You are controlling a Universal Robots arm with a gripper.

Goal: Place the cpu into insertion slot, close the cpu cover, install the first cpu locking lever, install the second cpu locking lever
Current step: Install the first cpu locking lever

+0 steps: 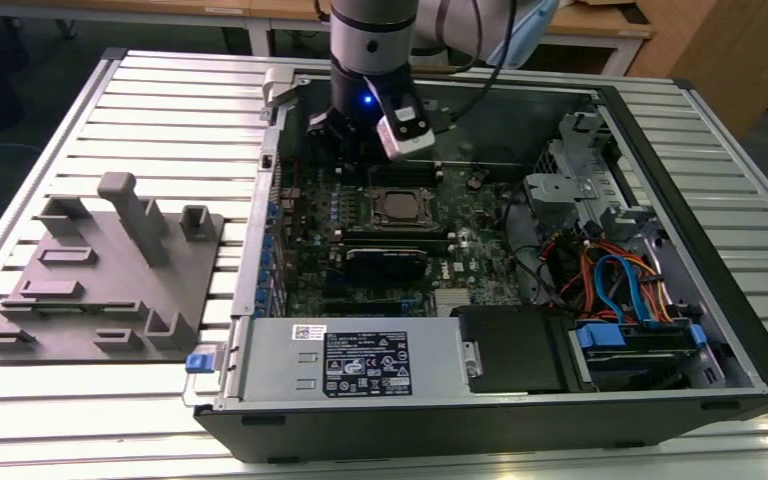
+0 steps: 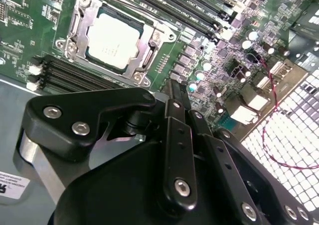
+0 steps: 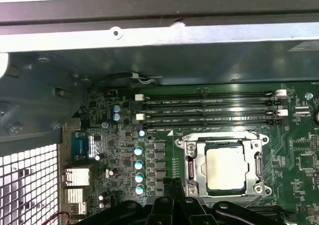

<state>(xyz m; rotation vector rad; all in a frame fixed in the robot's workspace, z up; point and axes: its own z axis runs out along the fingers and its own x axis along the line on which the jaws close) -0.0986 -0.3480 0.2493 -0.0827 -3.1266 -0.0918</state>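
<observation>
The cpu (image 1: 395,207) lies flat in the insertion slot (image 3: 249,141) on the green motherboard, its silvery top showing in both wrist views (image 2: 110,40) (image 3: 224,169). The cpu cover (image 3: 192,161) is down around the chip as a silver frame (image 2: 79,33). My gripper (image 1: 347,152) hangs inside the case, above the board and just off the socket's far side in the exterior view. Its black fingers (image 2: 175,96) stand close together with nothing between them, tips (image 3: 172,185) apart from the socket frame.
Long black memory slots (image 3: 209,110) run beside the socket. A power supply (image 1: 357,365), a drive cage (image 1: 578,165) and blue and orange cables (image 1: 618,285) crowd the case. A grey fixture tray (image 1: 104,275) stands on the slatted table at the exterior view's left.
</observation>
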